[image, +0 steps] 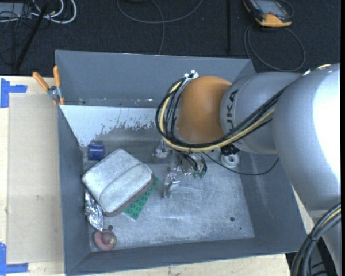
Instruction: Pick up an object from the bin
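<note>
Near the middle of the bin, pincer low, just right of grey pouch and green studded plate, whether clenched or released cannot be told

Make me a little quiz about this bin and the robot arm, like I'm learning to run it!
1. True or false: the gripper is touching the blue block.
2. What sticks out from under the grey pouch? A) a green flat plate B) a yellow ball C) a spoon
3. Which thing lies nearest the lower left corner of the bin in the picture?

Key
1. False: the gripper is above bare floor to the right of the pouch, far from the block.
2. A
3. The red round thing.
</note>
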Robot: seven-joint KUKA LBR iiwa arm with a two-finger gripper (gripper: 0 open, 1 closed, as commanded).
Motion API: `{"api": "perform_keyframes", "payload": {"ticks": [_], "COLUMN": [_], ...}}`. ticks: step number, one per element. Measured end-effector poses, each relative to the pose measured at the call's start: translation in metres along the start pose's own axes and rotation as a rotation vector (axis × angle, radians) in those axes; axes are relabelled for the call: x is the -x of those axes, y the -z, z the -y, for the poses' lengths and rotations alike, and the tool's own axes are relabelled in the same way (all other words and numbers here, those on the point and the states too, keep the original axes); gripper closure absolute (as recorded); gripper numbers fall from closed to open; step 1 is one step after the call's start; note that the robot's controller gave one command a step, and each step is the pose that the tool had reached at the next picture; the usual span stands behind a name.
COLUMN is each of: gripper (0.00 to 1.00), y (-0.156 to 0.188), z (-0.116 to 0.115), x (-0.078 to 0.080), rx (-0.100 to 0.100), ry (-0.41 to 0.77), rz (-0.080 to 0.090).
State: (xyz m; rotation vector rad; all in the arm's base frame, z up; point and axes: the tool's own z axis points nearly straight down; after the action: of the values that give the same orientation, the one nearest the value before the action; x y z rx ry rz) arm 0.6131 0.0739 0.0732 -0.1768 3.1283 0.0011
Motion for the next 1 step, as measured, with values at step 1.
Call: {"api": "perform_keyframes", "payload": {"ticks": [1], "gripper": [0.0], "y": [-0.0005], "z": [-0.0633], "x": [-0.0037], "rx": [-0.001], "ry": [0.158], "rz": [-0.001]}}
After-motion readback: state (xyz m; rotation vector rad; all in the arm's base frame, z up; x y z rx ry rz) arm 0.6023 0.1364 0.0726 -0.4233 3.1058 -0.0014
